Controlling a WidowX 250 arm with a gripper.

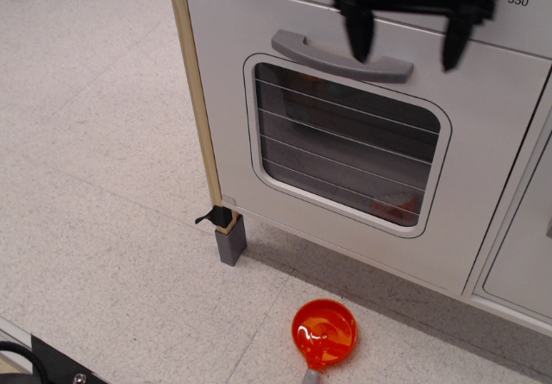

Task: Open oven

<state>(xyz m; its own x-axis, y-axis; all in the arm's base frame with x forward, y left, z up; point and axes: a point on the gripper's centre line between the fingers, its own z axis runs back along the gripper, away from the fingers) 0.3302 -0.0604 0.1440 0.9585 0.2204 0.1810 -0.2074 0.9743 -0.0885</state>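
Observation:
The white oven (483, 168) fills the upper right, its door shut. The door has a grey bar handle (328, 56) and a rounded window (345, 142) with thin horizontal lines. My black gripper (405, 52) hangs at the top, blurred, its two fingers (358, 34) spread wide apart and empty. The left finger overlaps the right part of the handle; the right finger is just past the handle's right end. I cannot tell whether it touches the door.
An orange translucent pan (324, 333) lies on the speckled floor in front of the oven. A wooden side post (197, 99) with a grey foot (230, 239) marks the oven's left edge. A plain white cabinet door (526, 254) is to the right.

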